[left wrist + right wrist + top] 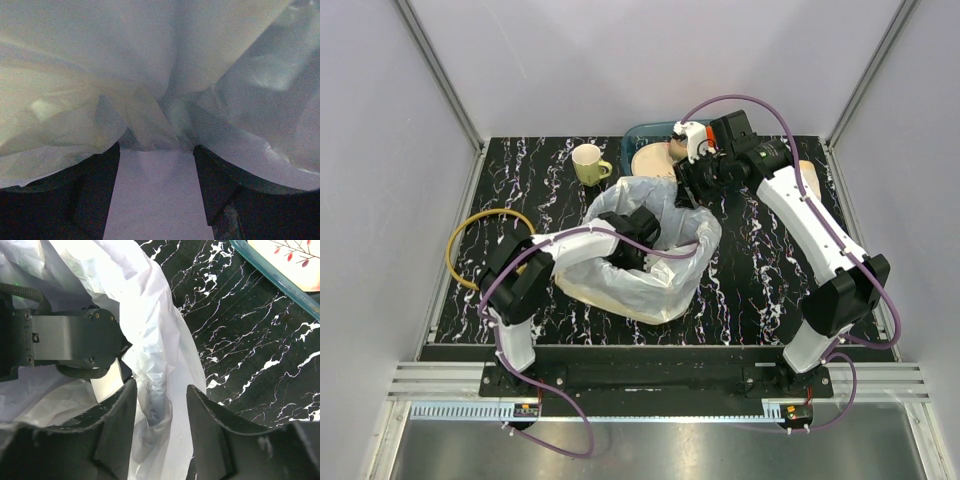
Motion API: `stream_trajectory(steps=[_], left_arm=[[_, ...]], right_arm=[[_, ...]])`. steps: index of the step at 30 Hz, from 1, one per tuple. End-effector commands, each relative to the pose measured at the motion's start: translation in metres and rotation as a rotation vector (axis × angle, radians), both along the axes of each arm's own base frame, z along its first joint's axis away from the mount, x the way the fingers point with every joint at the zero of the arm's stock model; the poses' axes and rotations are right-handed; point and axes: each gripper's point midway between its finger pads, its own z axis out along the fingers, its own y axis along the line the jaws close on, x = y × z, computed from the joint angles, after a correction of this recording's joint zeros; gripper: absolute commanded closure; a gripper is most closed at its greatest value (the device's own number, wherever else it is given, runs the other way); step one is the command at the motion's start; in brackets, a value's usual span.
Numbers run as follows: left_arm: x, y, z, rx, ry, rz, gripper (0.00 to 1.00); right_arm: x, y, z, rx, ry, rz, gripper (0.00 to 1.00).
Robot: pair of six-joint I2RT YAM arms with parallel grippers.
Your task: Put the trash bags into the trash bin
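Note:
The large trash bag (665, 265), a crinkly translucent white sack, lies open in the middle of the black marble table. My left gripper (635, 238) reaches into its mouth. In the left wrist view its fingers (156, 147) stand apart with film (150, 75) draped just ahead of them. My right gripper (690, 190) is at the sack's far right rim. In the right wrist view its open fingers (161, 387) straddle a fold of the film (155, 340) without pinching it. A yellow ring (485, 245) lies on the table at the left. The blue trash bin and the small bundle are out of view.
A yellow-green mug (588, 163) stands behind the sack. A teal basket (642, 133) holding a cream plate (655, 160) sits at the back, under the right wrist; its rim (270, 277) shows in the right wrist view. White walls close in the table on three sides.

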Motion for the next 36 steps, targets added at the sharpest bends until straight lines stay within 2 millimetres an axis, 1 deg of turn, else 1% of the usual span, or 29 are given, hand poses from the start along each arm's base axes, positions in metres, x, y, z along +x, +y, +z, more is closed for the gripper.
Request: stream_trajectory(steps=[1, 2, 3, 4, 5, 6, 8, 9, 11, 12, 14, 15, 17, 18, 20, 21, 22, 23, 24, 25, 26, 29, 30, 31, 32, 33, 34, 35, 36], left_arm=[[-0.009, 0.008, 0.003, -0.003, 0.017, -0.023, 0.32], [-0.007, 0.006, 0.005, -0.014, 0.009, -0.015, 0.32], [-0.003, 0.003, 0.012, -0.031, -0.019, -0.01, 0.32], [0.004, -0.002, 0.02, -0.06, -0.054, 0.0, 0.32], [0.01, -0.009, 0.031, -0.095, -0.082, 0.012, 0.3], [0.014, -0.016, 0.05, -0.15, -0.121, 0.017, 0.3], [0.022, -0.028, 0.077, -0.229, -0.173, 0.032, 0.27], [0.022, -0.032, 0.095, -0.278, -0.195, 0.035, 0.26], [0.022, -0.039, 0.117, -0.338, -0.215, 0.03, 0.26], [0.017, -0.042, 0.131, -0.382, -0.218, 0.017, 0.26], [0.013, -0.045, 0.145, -0.423, -0.23, 0.01, 0.26], [0.01, -0.045, 0.156, -0.45, -0.244, 0.004, 0.26], [0.009, -0.044, 0.166, -0.471, -0.262, 0.014, 0.26], [0.007, -0.043, 0.178, -0.497, -0.281, 0.019, 0.27], [0.003, -0.043, 0.193, -0.561, -0.274, 0.059, 0.28], [-0.007, -0.045, 0.213, -0.64, -0.266, 0.052, 0.29], [-0.011, -0.047, 0.228, -0.707, -0.263, 0.049, 0.29], [-0.016, -0.042, 0.251, -0.799, -0.266, 0.092, 0.29], [-0.025, -0.046, 0.267, -0.884, -0.237, 0.08, 0.3], [-0.022, -0.042, 0.283, -0.951, -0.245, 0.099, 0.3], [-0.035, -0.042, 0.303, -1.04, -0.207, 0.127, 0.3], [-0.036, -0.031, 0.334, -1.165, -0.213, 0.218, 0.27], [-0.035, -0.027, 0.338, -1.186, -0.209, 0.246, 0.27], [-0.029, -0.018, 0.342, -1.207, -0.204, 0.298, 0.27], [-0.037, -0.015, 0.342, -1.227, -0.169, 0.276, 0.27], [-0.038, -0.01, 0.339, -1.229, -0.159, 0.291, 0.27], [-0.031, 0.001, 0.337, -1.239, -0.167, 0.347, 0.27], [-0.037, 0.006, 0.328, -1.247, -0.126, 0.344, 0.27], [-0.038, 0.012, 0.323, -1.248, -0.109, 0.361, 0.27]], right_arm=[[-0.002, 0.01, 0.011, 0.032, -0.015, 0.033, 0.45], [0.0, 0.01, 0.008, 0.028, -0.012, 0.031, 0.48], [0.001, 0.01, 0.007, 0.027, -0.009, 0.031, 0.57], [0.001, 0.01, 0.006, 0.024, -0.006, 0.032, 0.73], [0.002, 0.01, 0.004, 0.018, -0.008, 0.032, 1.0], [0.003, 0.009, 0.004, 0.013, -0.014, 0.026, 1.0], [0.007, 0.006, 0.007, 0.003, -0.054, 0.015, 1.0], [0.008, 0.004, 0.005, -0.006, -0.059, 0.01, 1.0], [0.01, 0.003, 0.007, -0.019, -0.088, 0.007, 1.0], [0.009, 0.002, 0.005, -0.024, -0.087, 0.009, 1.0], [0.01, 0.003, 0.006, -0.03, -0.103, 0.013, 1.0], [0.011, 0.001, 0.004, -0.036, -0.101, 0.01, 1.0], [0.011, 0.001, 0.005, -0.041, -0.115, 0.015, 1.0], [0.011, 0.001, 0.004, -0.046, -0.116, 0.019, 1.0], [0.012, -0.001, 0.006, -0.057, -0.148, 0.039, 1.0], [0.011, -0.002, 0.004, -0.066, -0.155, 0.051, 1.0], [0.012, -0.002, 0.004, -0.073, -0.169, 0.068, 1.0], [0.012, -0.004, 0.005, -0.091, -0.199, 0.102, 1.0], [0.011, -0.004, 0.003, -0.103, -0.208, 0.125, 1.0], [0.011, -0.003, 0.004, -0.104, -0.225, 0.149, 1.0], [0.012, -0.004, 0.004, -0.122, -0.257, 0.195, 1.0], [0.014, -0.001, 0.006, -0.145, -0.323, 0.294, 1.0], [0.017, 0.0, 0.009, -0.151, -0.348, 0.313, 1.0], [0.02, 0.001, 0.013, -0.163, -0.388, 0.344, 1.0], [0.024, 0.002, 0.013, -0.172, -0.402, 0.356, 1.0], [0.031, 0.003, 0.023, -0.176, -0.436, 0.354, 1.0], [0.041, 0.001, 0.017, -0.212, -0.428, 0.34, 1.0], [0.046, 0.0, 0.017, -0.23, -0.423, 0.326, 1.0], [0.052, -0.002, 0.03, -0.244, -0.435, 0.306, 1.0]])
